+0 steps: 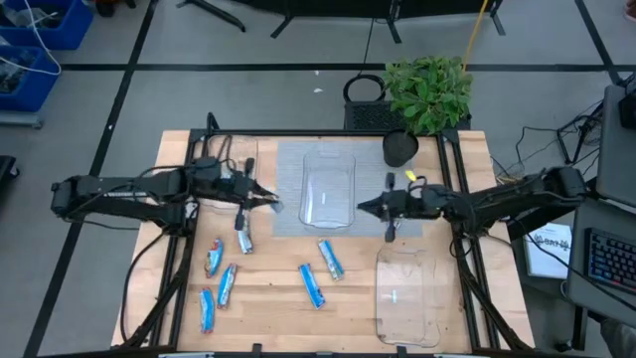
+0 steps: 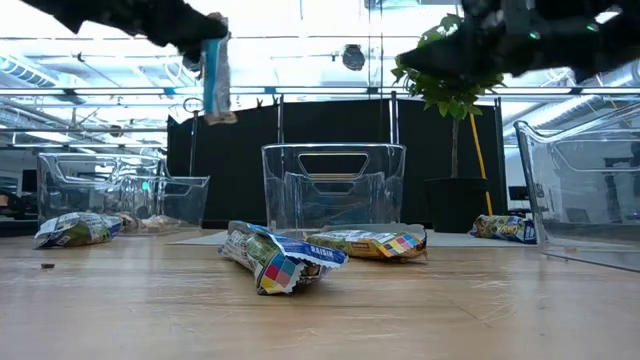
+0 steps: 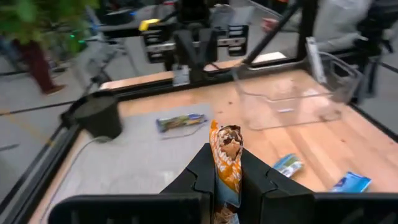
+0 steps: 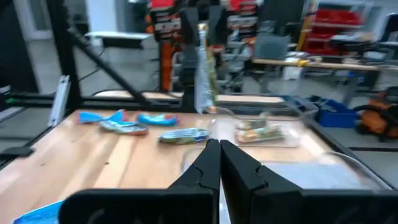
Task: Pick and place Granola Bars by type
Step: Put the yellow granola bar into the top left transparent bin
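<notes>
My left fingers clamp a granola bar, its lower end hidden. My right fingers are together, empty. The clear tray at 12 o'clock looks empty.

Pale wood-grain surface with a grey rectangular mat. Shiny blue wrapped bars lie near, the nearest with a multicolour checker patch. Orange-and-tan wrapped bar sits between black fingers. Clear plastic trays; green leafy plant in a black pot.
</notes>
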